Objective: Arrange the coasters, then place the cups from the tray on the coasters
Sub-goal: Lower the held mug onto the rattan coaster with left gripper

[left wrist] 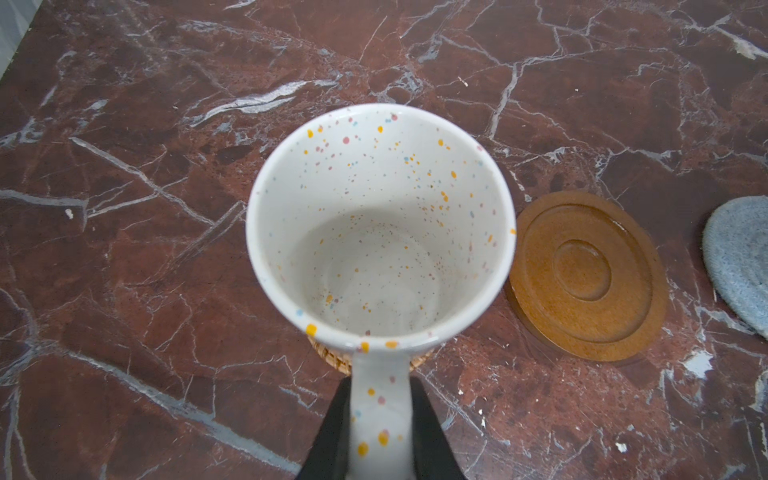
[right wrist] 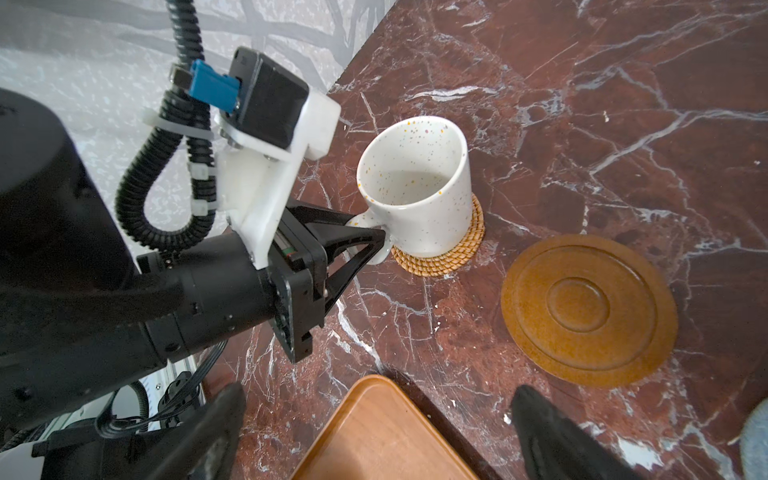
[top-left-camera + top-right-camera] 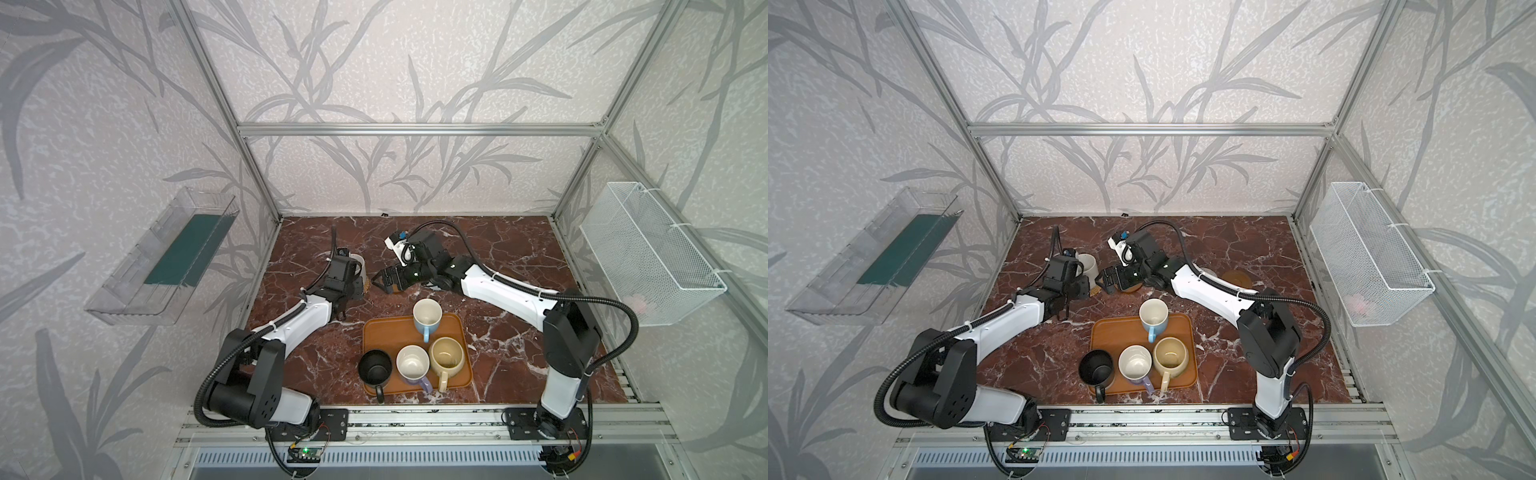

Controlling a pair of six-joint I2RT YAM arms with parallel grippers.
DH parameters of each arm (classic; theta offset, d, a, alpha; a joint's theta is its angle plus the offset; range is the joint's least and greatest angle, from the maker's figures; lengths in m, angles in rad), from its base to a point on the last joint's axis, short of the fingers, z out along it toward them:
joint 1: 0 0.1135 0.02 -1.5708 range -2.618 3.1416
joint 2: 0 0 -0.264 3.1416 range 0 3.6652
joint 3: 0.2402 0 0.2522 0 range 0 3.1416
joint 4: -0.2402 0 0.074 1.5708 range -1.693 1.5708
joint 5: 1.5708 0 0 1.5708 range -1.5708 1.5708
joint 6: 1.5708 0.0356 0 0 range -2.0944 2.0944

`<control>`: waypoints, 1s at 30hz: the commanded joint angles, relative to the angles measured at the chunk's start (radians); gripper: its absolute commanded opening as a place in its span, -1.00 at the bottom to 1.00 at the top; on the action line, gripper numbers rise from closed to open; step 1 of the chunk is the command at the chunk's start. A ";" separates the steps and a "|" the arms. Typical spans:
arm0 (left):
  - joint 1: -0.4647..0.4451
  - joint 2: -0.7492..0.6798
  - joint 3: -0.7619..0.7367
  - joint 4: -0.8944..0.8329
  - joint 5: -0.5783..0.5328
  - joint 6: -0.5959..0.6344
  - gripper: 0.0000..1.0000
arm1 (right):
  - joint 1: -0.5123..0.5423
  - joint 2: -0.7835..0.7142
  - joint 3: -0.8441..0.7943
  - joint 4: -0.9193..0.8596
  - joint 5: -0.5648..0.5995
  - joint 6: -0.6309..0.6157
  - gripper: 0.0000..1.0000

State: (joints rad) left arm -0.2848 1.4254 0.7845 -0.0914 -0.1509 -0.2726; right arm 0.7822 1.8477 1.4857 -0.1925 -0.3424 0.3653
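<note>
The left hand (image 2: pixel 368 240) is clamping shut on the handle of the white mug (image 2: pixel 415 195), which is sitting on the rattan coaster (image 2: pixel 440 262) toward the bench's (image 3: pixel 519 270) far left. The right hand (image 3: pixel 382 284) is hanging wide open and empty near a bare brown coaster (image 2: pixel 588 309). Four mugs (image 3: pixel 427 313) are waiting on the tray (image 3: pixel 376 332) at the near edge. I'd say one is placed, with four left to go.

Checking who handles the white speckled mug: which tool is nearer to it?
Left. The left tool is shut on the handle of the white speckled mug. The right tool hangs open, apart from the mug, holding nothing.
</note>
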 commanded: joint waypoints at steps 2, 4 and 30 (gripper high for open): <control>0.009 0.000 -0.003 0.090 -0.016 0.002 -1.00 | -0.003 0.017 0.004 -0.010 -0.024 -0.005 0.99; 0.009 -0.006 -0.015 0.086 -0.019 -0.004 -1.00 | -0.003 0.016 0.000 -0.010 -0.026 -0.003 0.99; 0.029 -0.008 -0.003 -0.069 0.003 -0.021 -0.47 | -0.003 0.018 0.064 -0.160 -0.058 -0.024 0.99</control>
State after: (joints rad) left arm -0.2634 1.4281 0.7631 -0.1169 -0.1272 -0.2913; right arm 0.7822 1.8561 1.5108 -0.3164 -0.3790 0.3477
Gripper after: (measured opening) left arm 0.262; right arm 0.994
